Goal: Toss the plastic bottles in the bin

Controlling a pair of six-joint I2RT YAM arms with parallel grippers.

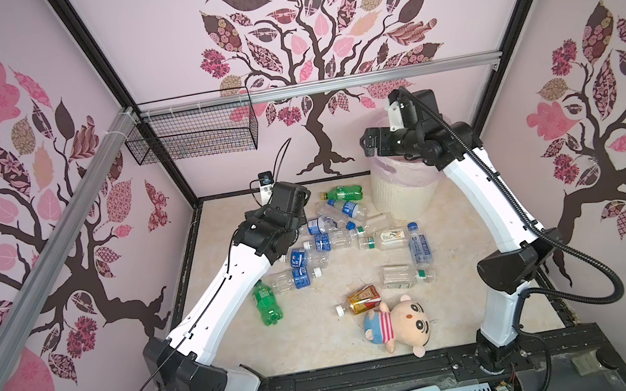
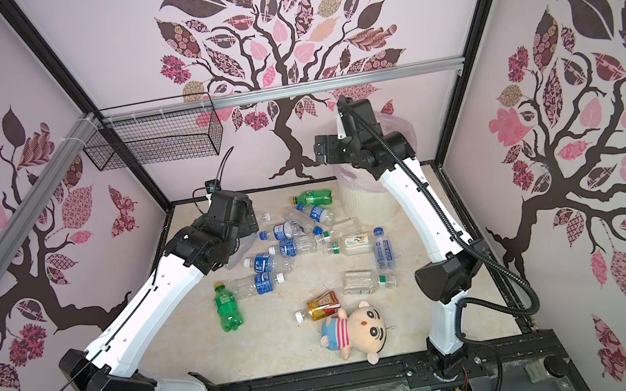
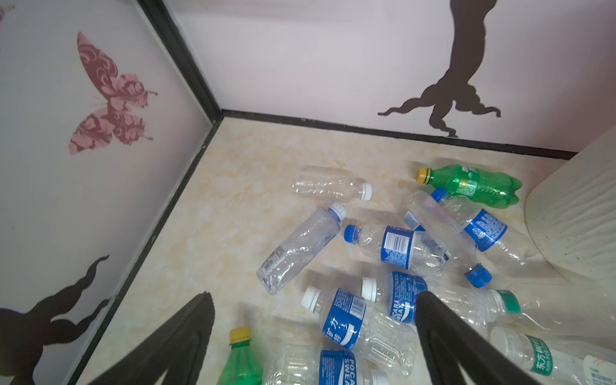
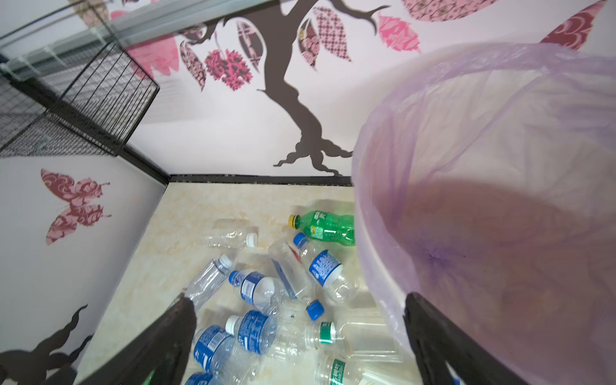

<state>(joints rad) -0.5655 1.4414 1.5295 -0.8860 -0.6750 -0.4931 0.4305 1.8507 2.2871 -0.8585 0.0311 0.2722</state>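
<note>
We are finding the plastic bottles (image 1: 334,239) lying flat on the counter (image 1: 325,342), long axes pointing every way (caps likewise), beside the upright bin (image 1: 399,196). The left gripper (image 3: 315,296) is hovering over them, spread apart. The right gripper (image 4: 299,298), also spread and empty, is hanging by the bin's rim.

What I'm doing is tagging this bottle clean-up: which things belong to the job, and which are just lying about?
Job:
clear plastic bottles with blue labels
two green plastic bottles
amber bottle with orange label
round cream-white ribbed plastic bin with pale pink liner

Lying about:
plush doll in striped shirt
black wire mesh basket
</note>
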